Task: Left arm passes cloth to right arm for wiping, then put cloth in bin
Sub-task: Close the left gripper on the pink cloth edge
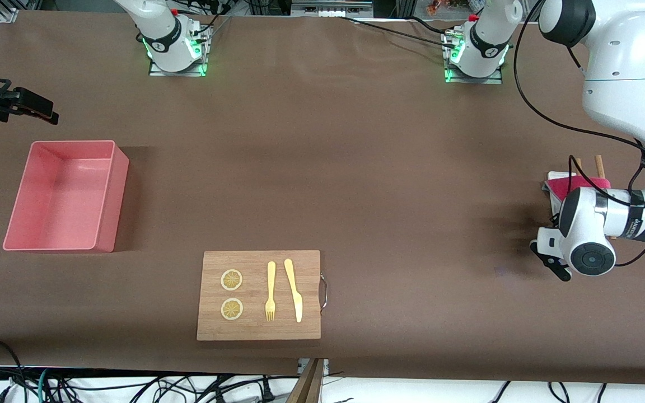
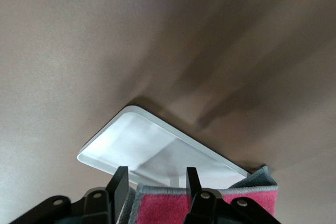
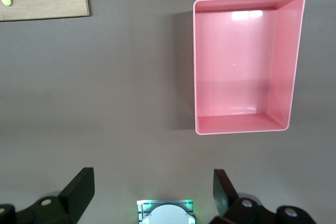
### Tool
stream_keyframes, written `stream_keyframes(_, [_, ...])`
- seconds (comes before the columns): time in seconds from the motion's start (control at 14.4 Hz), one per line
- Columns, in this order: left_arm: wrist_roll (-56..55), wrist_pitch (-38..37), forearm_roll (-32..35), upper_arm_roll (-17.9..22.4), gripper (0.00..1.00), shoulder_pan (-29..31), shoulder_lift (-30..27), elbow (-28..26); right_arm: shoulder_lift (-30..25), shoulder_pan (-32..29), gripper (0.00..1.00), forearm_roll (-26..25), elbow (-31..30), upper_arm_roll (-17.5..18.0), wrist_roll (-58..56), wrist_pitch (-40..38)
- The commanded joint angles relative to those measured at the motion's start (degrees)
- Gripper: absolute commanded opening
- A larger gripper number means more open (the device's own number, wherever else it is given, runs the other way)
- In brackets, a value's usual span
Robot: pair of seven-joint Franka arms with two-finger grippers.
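The magenta-pink cloth [image 1: 580,183] with a grey border lies on a small white tray [image 1: 550,180] at the left arm's end of the table. The left arm's wrist [image 1: 585,246] hangs low just beside the tray and hides its fingers in the front view. In the left wrist view the left gripper [image 2: 155,182] is open, its black fingers [image 2: 118,184] spread just over the cloth [image 2: 210,205] at the edge of the tray [image 2: 152,148]. The right gripper [image 1: 42,109] is up in the air above the salmon-pink bin [image 1: 62,196], open wide [image 3: 152,190] and empty. The bin [image 3: 247,61] holds nothing.
A wooden cutting board [image 1: 258,295] with two lemon slices, a yellow fork and a yellow knife lies near the front camera at mid-table. Two wooden sticks [image 1: 599,165] poke out by the tray. The arm bases [image 1: 174,47] stand along the table's edge farthest from the camera.
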Motion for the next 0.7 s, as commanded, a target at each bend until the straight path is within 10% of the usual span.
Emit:
stream_keyframes(0.0, [1.53,-1.59,0.39,-0.26,0.30,0.08,-0.29,1.01,0.05,-0.38,1.00,0.94,0.46,-0.05,-0.45,-0.05])
stream_keyframes(0.21, [1.44,-1.59,0.48,-0.26,0.00,-0.19,-0.29,1.01,0.05,-0.38,1.00,0.94,0.37,-0.05,-0.45,-0.05])
stream_keyframes(0.63, [1.44,-3.08,0.39,-0.53,0.00,-0.54,-0.47,1.45,0.14,-0.38,1.00,0.94,0.37,-0.05,-0.45,-0.05])
